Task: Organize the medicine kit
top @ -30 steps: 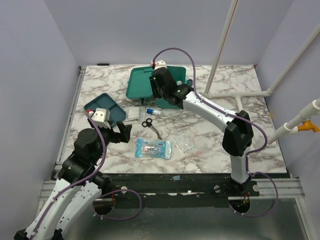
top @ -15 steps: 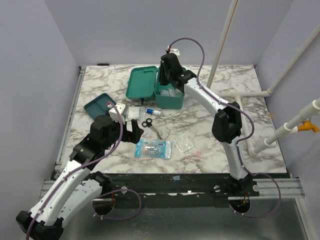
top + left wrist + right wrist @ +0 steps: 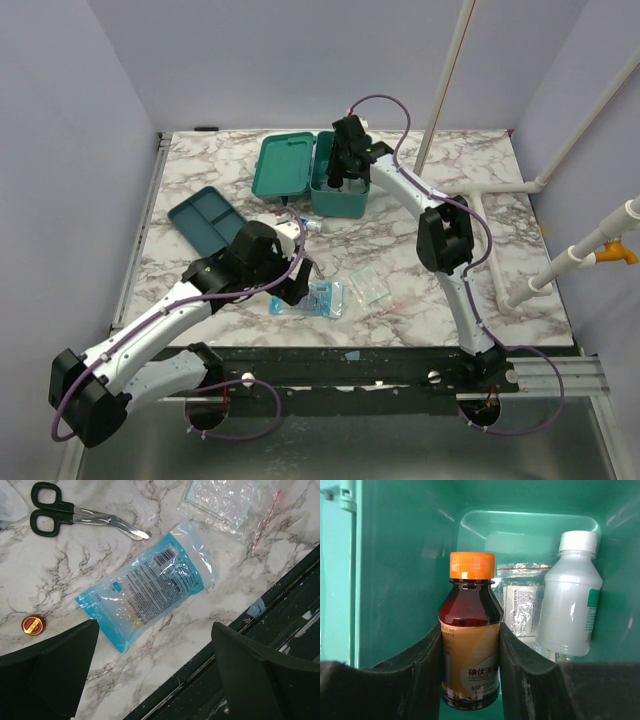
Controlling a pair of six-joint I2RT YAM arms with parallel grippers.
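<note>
- Marble table (image 3: pixel 420 250) is carrying everything, and plain lilac walls are standing around it.
- We are seeing the kit (image 3: pixel 338 205) sitting at the far middle of the table, with its lid (image 3: pixel 283 165) lying open to the left.
- Our right gripper (image 3: pixel 470 647) is reaching into the kit, and its jaws are pressing on both sides of an upright brown bottle (image 3: pixel 471 605) with an orange cap.
- We are not able to tell whether the bottle's base is resting on the kit's floor.
- A white bottle (image 3: pixel 572 610) is standing to the right of it inside the kit, and sachets (image 3: pixel 522 607) in a clear bag are lying behind and between the two.
- Our left gripper (image 3: pixel 154 630) is hovering over the near part of the table, with its jaws spread wide and gripping nothing.
- A blue pouch (image 3: pixel 150 587) is lying flat under it.
- Scissors (image 3: pixel 75 517) are lying just beyond the pouch, their tip near its edge, and a zip bag (image 3: pixel 222 500) is lying beside them.
- A small red tin (image 3: pixel 33 625) is sitting near the left finger.
- A dark tray (image 3: pixel 205 218) is lying left of the kit, apart from it.
</note>
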